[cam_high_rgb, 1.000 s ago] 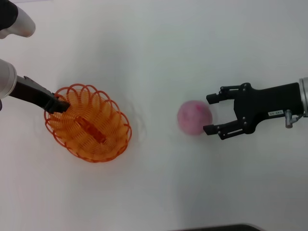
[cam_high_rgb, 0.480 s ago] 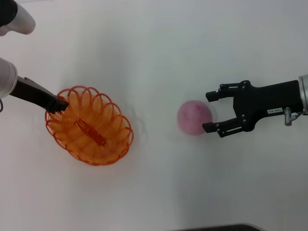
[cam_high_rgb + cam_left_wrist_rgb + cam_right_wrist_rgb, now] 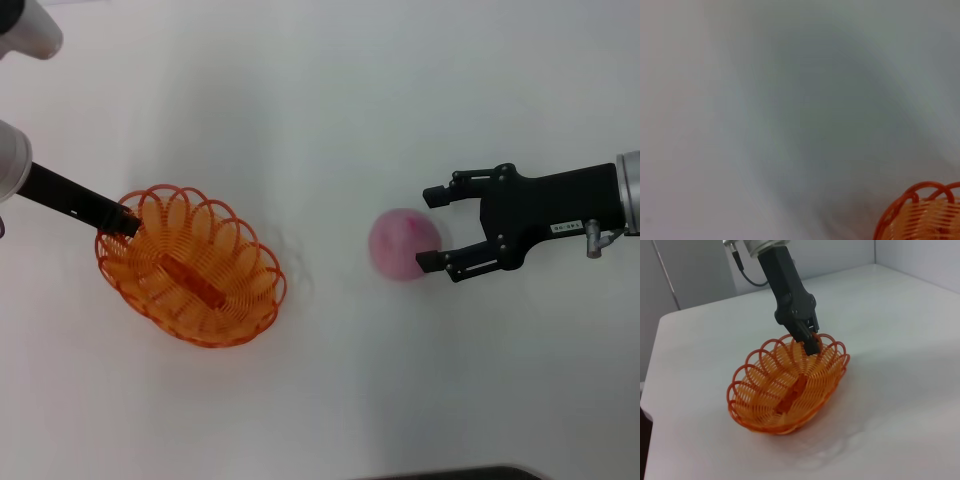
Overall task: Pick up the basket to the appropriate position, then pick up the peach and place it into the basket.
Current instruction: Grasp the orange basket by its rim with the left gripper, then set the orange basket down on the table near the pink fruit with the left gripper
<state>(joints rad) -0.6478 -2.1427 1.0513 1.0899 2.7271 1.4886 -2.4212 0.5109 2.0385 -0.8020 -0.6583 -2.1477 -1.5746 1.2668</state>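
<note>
The basket (image 3: pixel 190 266) sits on the white table (image 3: pixel 320 120) at about 8 o'clock in the head view, tilted, its scalloped rim pinched at its 10 o'clock edge by the left gripper (image 3: pixel 124 220), whose jaws are clamped on a rim loop. The peach (image 3: pixel 404 243) rests on the table at about 3 o'clock, well apart from the basket. The right gripper (image 3: pixel 433 229) is just beside the peach on its 3 o'clock side, fingers spread wide and not closed around the fruit.
</note>
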